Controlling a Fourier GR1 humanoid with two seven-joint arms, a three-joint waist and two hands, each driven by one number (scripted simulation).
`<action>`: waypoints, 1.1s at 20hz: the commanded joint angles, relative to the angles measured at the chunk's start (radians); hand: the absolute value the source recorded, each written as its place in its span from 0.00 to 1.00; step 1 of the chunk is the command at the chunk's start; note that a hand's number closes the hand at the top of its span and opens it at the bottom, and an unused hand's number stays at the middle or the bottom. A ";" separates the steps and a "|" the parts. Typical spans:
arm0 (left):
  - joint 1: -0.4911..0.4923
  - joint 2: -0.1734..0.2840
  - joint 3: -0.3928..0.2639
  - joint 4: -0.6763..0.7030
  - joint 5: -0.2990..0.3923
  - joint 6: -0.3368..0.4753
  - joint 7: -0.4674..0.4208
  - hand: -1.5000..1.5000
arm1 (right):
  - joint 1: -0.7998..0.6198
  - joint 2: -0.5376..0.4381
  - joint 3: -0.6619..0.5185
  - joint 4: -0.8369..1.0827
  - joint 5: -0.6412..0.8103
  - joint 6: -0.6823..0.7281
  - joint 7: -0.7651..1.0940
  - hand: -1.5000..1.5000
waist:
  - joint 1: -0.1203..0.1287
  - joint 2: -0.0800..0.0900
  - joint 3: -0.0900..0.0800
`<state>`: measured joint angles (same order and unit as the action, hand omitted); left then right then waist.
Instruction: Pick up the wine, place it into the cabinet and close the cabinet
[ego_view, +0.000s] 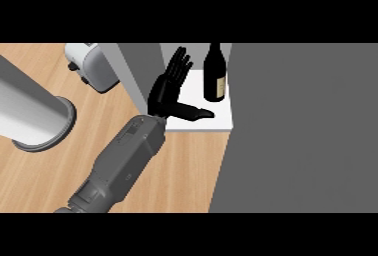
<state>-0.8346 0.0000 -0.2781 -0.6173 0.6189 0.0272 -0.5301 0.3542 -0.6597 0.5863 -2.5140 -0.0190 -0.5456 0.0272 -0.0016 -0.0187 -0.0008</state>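
Wine (215, 75) upright in cabinet (199, 122); hand (168, 95) just beside, fingers straight, spread.

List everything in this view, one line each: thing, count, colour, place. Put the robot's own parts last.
wine bottle: one, dark with a pale label, upright on the white shelf inside the cabinet, toward the back.
cabinet: one, grey walls with a white shelf, upper middle; its large grey door panel fills the view's right side.
toaster: one, white and grey, upper left on the counter.
cylindrical container: one, light grey with a ringed base, far left on the counter.
counter: one, light wood, left and bottom.
forearm: one, grey, coming in from the lower edge toward the cabinet.
hand: one, black, fingers straight, thumb out, at the cabinet opening, left of the bottle, apart from it.
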 joint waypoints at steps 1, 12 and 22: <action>0.129 0.000 -0.076 -0.145 0.035 0.024 0.026 0.00 | 0.053 -0.026 0.013 -0.227 -0.030 -0.013 0.115 0.00 | 0.004 -0.001 -0.001; 0.497 0.088 -0.143 -0.574 -0.015 0.065 0.089 0.00 | 0.088 -0.031 0.005 -0.183 -0.021 -0.005 0.026 0.00 | 0.006 0.009 0.001; 0.711 0.214 -0.108 -0.797 0.047 -0.021 0.117 0.00 | 0.115 -0.152 -0.003 -0.244 -0.050 0.074 0.039 0.00 | -0.006 0.012 0.000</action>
<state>-0.1847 0.1458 -0.4268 -1.3621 0.6345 0.0595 -0.4162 0.3997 -0.7509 0.5884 -2.5202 -0.0118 -0.5065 -0.0137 -0.0010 -0.0093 -0.0008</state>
